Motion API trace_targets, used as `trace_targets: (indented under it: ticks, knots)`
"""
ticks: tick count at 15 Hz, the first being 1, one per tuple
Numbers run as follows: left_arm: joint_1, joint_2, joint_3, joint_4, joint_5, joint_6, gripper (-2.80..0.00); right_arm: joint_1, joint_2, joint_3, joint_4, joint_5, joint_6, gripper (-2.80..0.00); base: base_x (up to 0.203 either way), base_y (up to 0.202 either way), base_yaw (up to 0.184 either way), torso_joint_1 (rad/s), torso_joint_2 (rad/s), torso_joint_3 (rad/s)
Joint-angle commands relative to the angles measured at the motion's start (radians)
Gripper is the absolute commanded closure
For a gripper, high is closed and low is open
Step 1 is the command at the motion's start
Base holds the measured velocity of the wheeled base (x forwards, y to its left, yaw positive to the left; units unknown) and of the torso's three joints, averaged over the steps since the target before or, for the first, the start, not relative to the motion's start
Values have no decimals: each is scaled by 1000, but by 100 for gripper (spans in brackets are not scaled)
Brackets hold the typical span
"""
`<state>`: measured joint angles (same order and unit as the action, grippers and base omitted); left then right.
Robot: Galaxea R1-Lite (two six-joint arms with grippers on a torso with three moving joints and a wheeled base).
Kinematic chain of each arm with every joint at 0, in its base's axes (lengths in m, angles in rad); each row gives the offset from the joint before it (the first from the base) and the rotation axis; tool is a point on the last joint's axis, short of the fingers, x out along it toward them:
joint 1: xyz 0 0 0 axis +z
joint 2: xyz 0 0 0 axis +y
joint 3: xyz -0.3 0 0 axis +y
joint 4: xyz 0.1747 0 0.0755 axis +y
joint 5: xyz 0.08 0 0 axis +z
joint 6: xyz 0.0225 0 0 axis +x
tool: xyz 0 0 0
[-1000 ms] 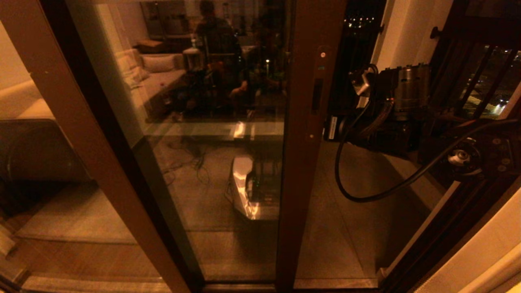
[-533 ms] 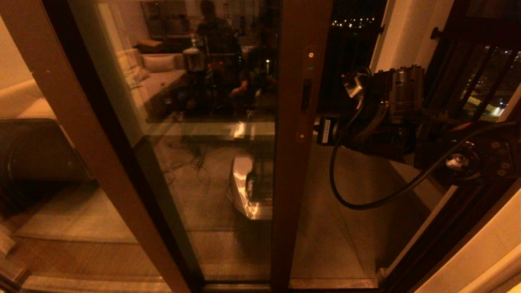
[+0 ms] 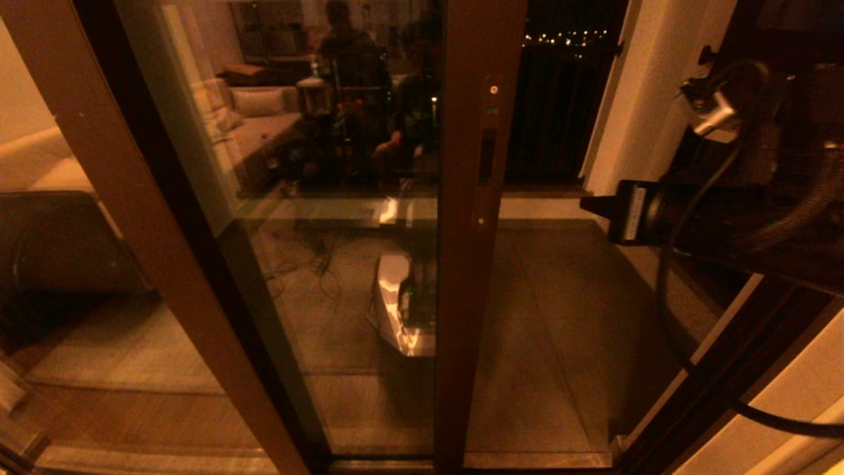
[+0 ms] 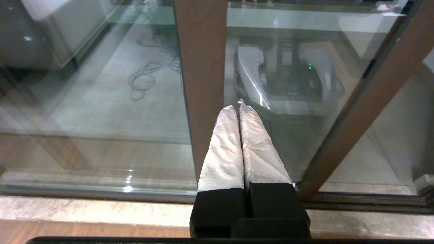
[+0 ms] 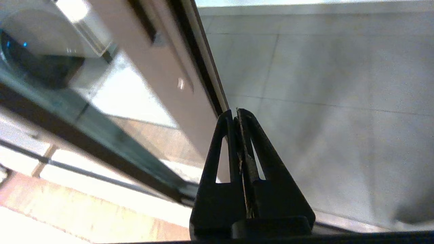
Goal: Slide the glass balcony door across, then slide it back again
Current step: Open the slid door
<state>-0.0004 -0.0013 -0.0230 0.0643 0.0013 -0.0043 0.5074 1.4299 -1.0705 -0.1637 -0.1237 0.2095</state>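
Observation:
The glass balcony door (image 3: 369,198) is a tall reflective pane in a brown frame. Its right upright (image 3: 471,264) carries a slim dark recessed handle (image 3: 486,155), screws and a green dot. The doorway to the right of that upright stands open. My right gripper (image 3: 585,203) is shut on nothing and hangs in the opening, to the right of the handle and apart from it. In the right wrist view the right gripper (image 5: 237,110) sits just off the door's upright (image 5: 162,78). My left gripper (image 4: 239,106), with its fingers wrapped in white tape, is shut low before the glass (image 4: 298,142).
A second brown-framed pane without a handle (image 3: 125,198) slants at the left. Beyond the opening lie the tiled balcony floor (image 3: 560,316), a black barred railing (image 3: 560,112) and a white wall (image 3: 633,99). The dark door jamb (image 3: 719,376) and my arm's cable (image 3: 666,316) are at the right.
The door's handle upright has slid to the left, widening the opening. My right gripper has come off the upright's edge and drawn back to the right.

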Motion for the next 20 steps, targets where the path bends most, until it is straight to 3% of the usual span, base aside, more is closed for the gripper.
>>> trace_targets:
  ticks: [1,3,5,7,9,12,13,16,18,20]
  knots:
    - [0,0,0,0,0,0,0,-2,-297,60,142,-29,-5,0,0,0,0,0,0,0]
    - [0,0,0,0,0,0,0,-4,-487,83,312,-95,-29,0,0,0,0,0,0,0]
    - [0,0,0,0,0,0,0,-21,-679,62,564,-169,-77,0,0,0,0,0,0,0]
    - [0,0,0,0,0,0,0,-148,-827,0,820,-216,-148,0,0,0,0,0,0,0]
    - [0,0,0,0,0,0,0,-317,-965,-14,911,-228,-261,0,0,0,0,0,0,0]
    - [0,0,0,0,0,0,0,-496,-1172,54,962,-200,-423,0,0,0,0,0,0,0]
    - [0,0,0,0,0,0,0,-518,-1224,81,982,-186,-448,0,0,0,0,0,0,0]
    - [0,0,0,0,0,0,0,-515,-1413,204,1009,-78,-460,0,0,0,0,0,0,0]
    - [0,0,0,0,0,0,0,-513,-1437,316,996,13,-394,0,0,0,0,0,0,0]
    - [0,0,0,0,0,0,0,-513,-1433,526,840,64,-378,0,0,0,0,0,0,0]
